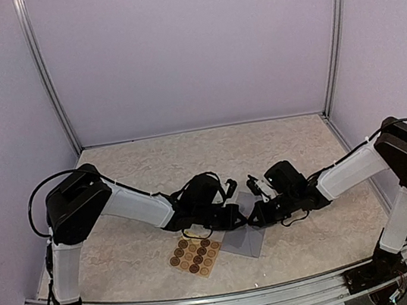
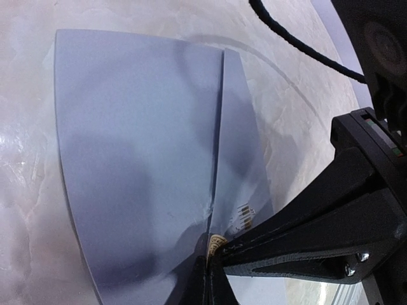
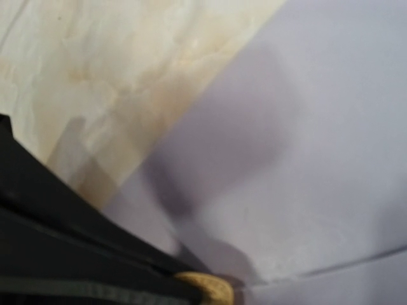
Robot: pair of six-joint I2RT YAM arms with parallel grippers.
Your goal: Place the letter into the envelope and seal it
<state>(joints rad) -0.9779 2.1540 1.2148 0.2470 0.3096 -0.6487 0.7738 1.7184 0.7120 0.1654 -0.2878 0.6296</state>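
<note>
Soft light all over. The right wrist view is blurry. Dark shadow lies ahead of the left end effector.

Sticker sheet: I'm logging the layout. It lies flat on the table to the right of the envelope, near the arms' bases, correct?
Not quite. The top external view shows the sticker sheet flat on the table to the left of the envelope, near the arms' bases.
</note>
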